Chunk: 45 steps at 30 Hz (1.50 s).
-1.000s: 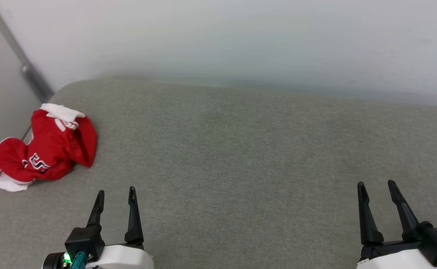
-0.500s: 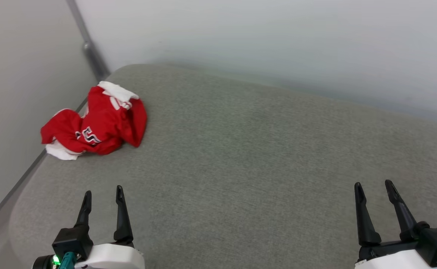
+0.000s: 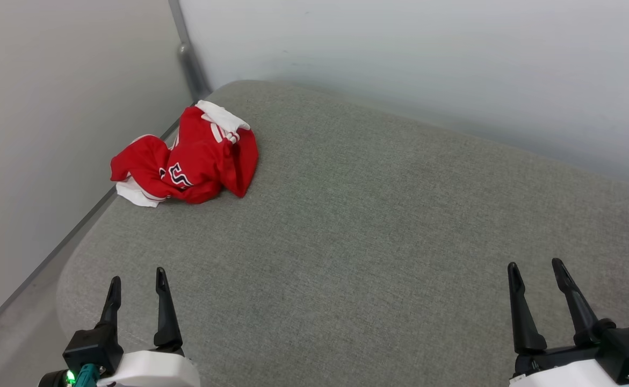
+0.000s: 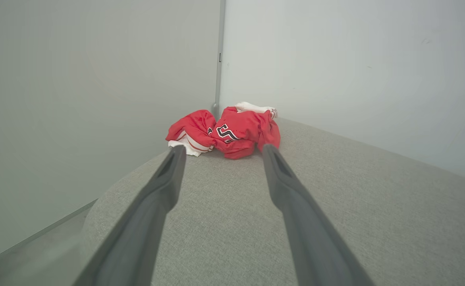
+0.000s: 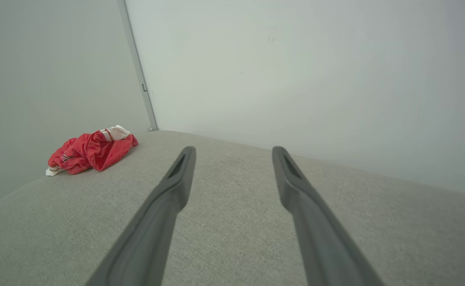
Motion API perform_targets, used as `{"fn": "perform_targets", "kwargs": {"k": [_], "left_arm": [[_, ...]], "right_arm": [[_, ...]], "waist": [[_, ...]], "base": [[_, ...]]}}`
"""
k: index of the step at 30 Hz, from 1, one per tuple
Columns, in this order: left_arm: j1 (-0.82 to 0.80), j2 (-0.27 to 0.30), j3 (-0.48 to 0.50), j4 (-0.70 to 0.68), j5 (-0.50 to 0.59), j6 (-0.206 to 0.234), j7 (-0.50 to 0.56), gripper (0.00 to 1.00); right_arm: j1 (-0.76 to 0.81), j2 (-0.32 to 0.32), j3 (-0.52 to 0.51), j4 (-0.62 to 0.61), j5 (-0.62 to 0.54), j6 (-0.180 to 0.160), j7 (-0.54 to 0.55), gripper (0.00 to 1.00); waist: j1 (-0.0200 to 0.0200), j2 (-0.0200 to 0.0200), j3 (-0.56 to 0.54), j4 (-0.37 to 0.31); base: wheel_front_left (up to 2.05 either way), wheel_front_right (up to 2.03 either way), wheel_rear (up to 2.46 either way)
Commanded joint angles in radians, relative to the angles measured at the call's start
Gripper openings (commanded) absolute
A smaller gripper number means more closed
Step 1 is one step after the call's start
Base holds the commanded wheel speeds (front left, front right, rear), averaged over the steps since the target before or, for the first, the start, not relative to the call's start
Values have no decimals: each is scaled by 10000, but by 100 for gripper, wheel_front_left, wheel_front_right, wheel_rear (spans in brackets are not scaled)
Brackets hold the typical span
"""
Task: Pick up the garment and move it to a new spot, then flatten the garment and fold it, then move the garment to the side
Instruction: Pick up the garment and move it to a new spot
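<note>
The garment (image 3: 193, 161) lies crumpled in a red heap with white sleeve parts and dark lettering, at the far left corner of the grey padded surface (image 3: 378, 215). Through the left wrist view the garment (image 4: 228, 131) sits straight ahead beyond the fingertips. It appears small at the far left as the garment (image 5: 91, 151) in the right wrist view. My left gripper (image 3: 137, 277) is open and empty near the front left edge, well short of the cloth. My right gripper (image 3: 534, 266) is open and empty at the front right.
Pale walls meet in a corner behind the garment, with a grey vertical post (image 3: 188, 54) there. The padded surface has a rounded front-left corner (image 3: 78, 269), and a narrow gap runs between its left edge and the wall.
The head camera has turned left, so the garment now sits nearer the picture's middle and the left wall fills more of it. Both grippers stay open and empty.
</note>
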Motion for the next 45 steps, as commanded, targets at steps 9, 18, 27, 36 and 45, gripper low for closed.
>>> {"fn": "perform_targets", "kwargs": {"k": [9, 18, 27, 36, 45], "left_arm": [[-498, 13, 491, 72, 147, -362, -28, 100], [-2852, 388, 2093, 289, 113, -1505, -28, 100], [-5477, 1539, 2918, 941, -194, -2096, -26, 100], [-8048, 3697, 2156, 3299, -1474, -2250, 593, 100], [-9111, 5883, -256, 4266, -4152, -2251, 3842, 100]], "right_arm": [[-141, 13, 75, -91, -201, -3, -18, 100], [-540, 13, -122, -373, -800, -3, -18, 100], [-1125, 12, -303, -915, -1600, -3, -18, 100], [-1485, -303, -750, -1828, -2157, -3, -18, 100], [-1736, -584, -834, -2547, -2227, -3, -17, 100]], "waist": [[0, 0, 193, -113], [0, 0, 1242, -698], [0, 0, 2906, -1286], [0, 0, 4469, -1632], [0, 0, 5320, -1970]], "base": [[0, 0, 0], [0, 0, 0], [0, 0, 0], [0, 0, 0], [0, 0, 0]]}}
